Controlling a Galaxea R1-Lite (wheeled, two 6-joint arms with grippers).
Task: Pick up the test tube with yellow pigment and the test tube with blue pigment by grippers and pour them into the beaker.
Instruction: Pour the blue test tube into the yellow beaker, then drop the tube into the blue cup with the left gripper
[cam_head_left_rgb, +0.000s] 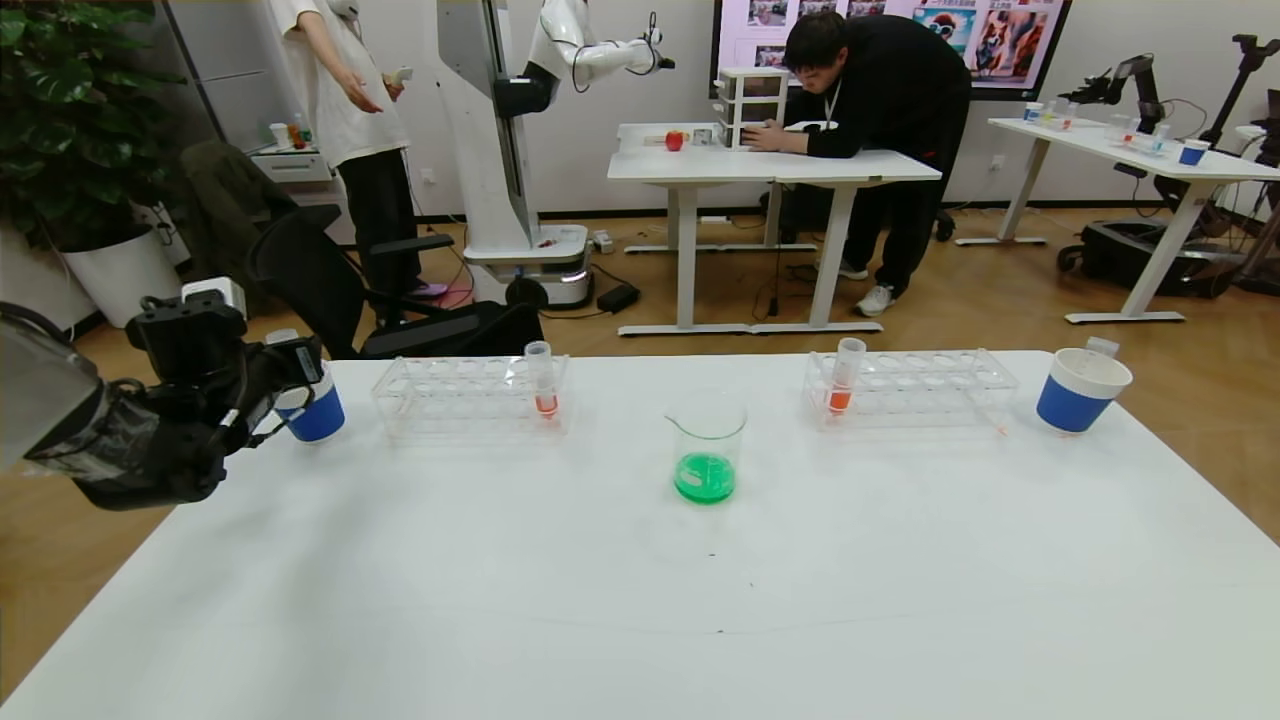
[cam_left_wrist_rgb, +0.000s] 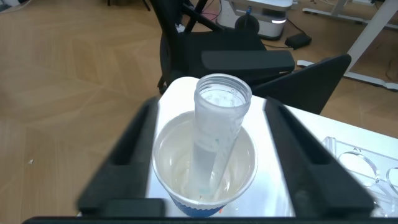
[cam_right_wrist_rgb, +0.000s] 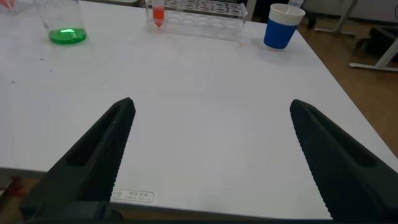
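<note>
The beaker (cam_head_left_rgb: 707, 445) stands mid-table and holds green liquid; it also shows in the right wrist view (cam_right_wrist_rgb: 62, 22). No tube with yellow or blue liquid is in view. My left gripper (cam_head_left_rgb: 300, 375) is open at the table's far left corner, its fingers on either side of a blue-and-white paper cup (cam_left_wrist_rgb: 205, 165). A clear, drained tube (cam_left_wrist_rgb: 217, 130) stands in that cup, free of the fingers. My right gripper (cam_right_wrist_rgb: 211, 106) is open and empty over the near right table edge, out of the head view.
Two clear racks (cam_head_left_rgb: 470, 395) (cam_head_left_rgb: 910, 385) stand behind the beaker, each with one orange-red tube (cam_head_left_rgb: 543, 380) (cam_head_left_rgb: 845, 375). A second paper cup (cam_head_left_rgb: 1078, 390) at the far right holds a tube top (cam_head_left_rgb: 1102, 346). People, desks and a black chair are beyond the table.
</note>
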